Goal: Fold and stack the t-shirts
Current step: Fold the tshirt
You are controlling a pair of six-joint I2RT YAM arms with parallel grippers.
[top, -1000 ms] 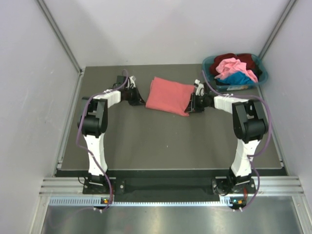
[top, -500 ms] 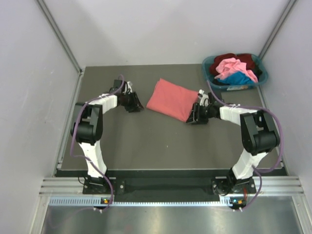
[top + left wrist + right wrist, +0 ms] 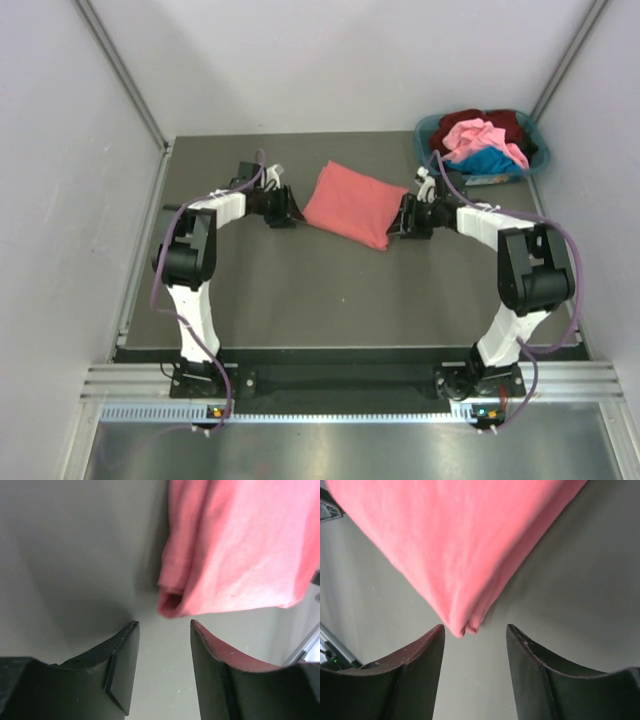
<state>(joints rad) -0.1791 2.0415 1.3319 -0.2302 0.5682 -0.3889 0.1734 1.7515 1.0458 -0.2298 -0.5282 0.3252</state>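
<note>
- salmon-red t-shirt (image 3: 350,203) is folded into a compact pad and lies flat on the dark table (image 3: 300,290), in the far half toward 12 o'clock from the arm bases; it is skewed, one corner pointing to about 5 o'clock
- left gripper (image 3: 292,212) is low over the table at the shirt's 9 o'clock, fingers spread, nothing between them
- left wrist view: a folded corner of the shirt, layers showing, lies just ahead of the gap, nearer the view's right finger (image 3: 210,655), apart from both tips
- right gripper (image 3: 398,222) is at the shirt's 3 to 4 o'clock, fingers spread wide, holding nothing
- right wrist view: the shirt's pointed corner reaches the mouth of the gap, nearer the finger on the view's left (image 3: 420,655); not pinched, cannot tell if it touches
- teal basket (image 3: 423,135) sits in the far right corner, about 1 o'clock, well apart from the folded shirt
- in the basket, all crumpled: pink t-shirt (image 3: 478,135) on top, maroon t-shirt (image 3: 508,122) at its 12 o'clock side, blue t-shirt (image 3: 485,161) at its 6 o'clock side
</note>
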